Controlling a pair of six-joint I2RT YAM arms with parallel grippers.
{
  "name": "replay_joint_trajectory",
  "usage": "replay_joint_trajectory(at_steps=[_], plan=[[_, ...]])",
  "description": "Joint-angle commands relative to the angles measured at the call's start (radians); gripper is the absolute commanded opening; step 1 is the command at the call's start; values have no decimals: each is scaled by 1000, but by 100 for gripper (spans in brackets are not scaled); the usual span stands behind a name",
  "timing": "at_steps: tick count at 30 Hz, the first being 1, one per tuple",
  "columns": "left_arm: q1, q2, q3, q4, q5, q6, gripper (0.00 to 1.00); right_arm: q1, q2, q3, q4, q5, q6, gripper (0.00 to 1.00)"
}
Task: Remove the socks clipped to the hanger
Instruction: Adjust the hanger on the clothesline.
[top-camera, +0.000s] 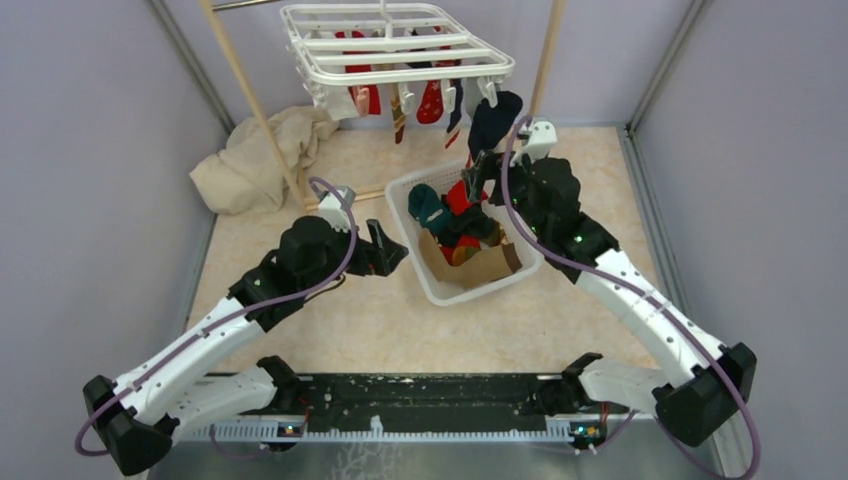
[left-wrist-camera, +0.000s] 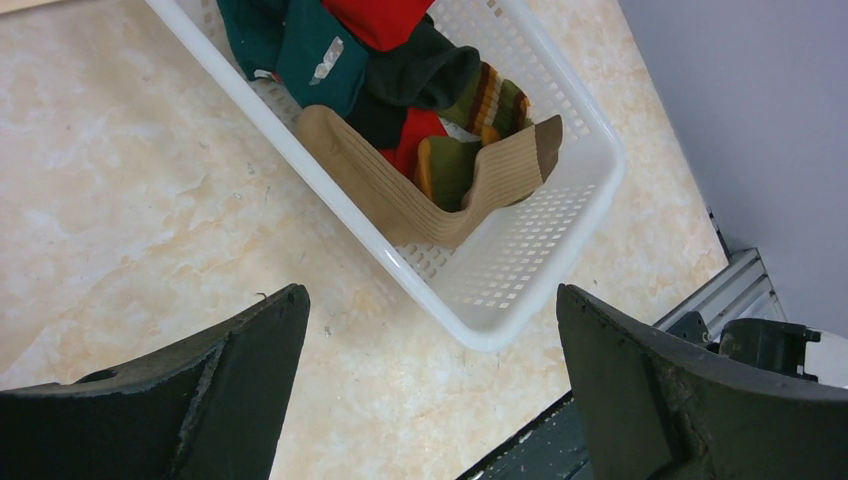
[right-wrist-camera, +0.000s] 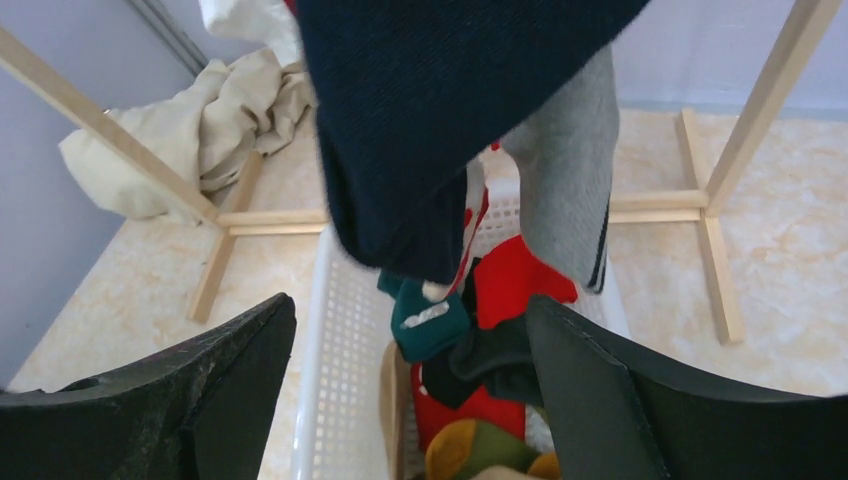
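Beige marbled table (top-camera: 330, 320). The hanger (top-camera: 395, 45) hangs at the far end between the wooden poles (top-camera: 250, 95). Clipped under it I see red socks (top-camera: 432, 100) and a navy sock (top-camera: 495, 120) at its front right corner. Cream cloth (top-camera: 255, 160) is heaped far left. The basket (top-camera: 432, 290) sits below the hanger, holding loose socks (top-camera: 465, 225) in teal, red and tan. My right gripper (top-camera: 478, 168) is just under the navy sock, jaws wide, gripping nothing. My left gripper (top-camera: 392, 250) is beside the basket's left wall, jaws wide, empty.
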Motion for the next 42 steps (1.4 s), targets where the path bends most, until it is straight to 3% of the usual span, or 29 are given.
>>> replay_joint_trajectory(at_steps=[1, 3, 7, 11, 15, 25, 42], plan=[[-3, -3, 17, -14, 2, 13, 99, -34, 105, 75, 160, -42, 7, 84], [-3, -10, 7, -7, 0, 13, 99, -37, 153, 87, 178, -21, 17, 81], [-3, -14, -11, 6, 7, 6, 99, -43, 188, 85, 227, -11, 36, 60], [-3, -11, -13, 7, 10, 10, 99, -43, 183, 65, 271, -14, 40, 26], [-3, -10, -13, 10, 10, 12, 99, -43, 168, 48, 271, -27, 34, 0], [-3, -21, -20, 2, 2, 11, 99, 11, 119, -32, 223, -82, 10, 0], [-3, -86, 43, -149, -142, 53, 99, 365, 186, 82, 110, 162, -153, 0]])
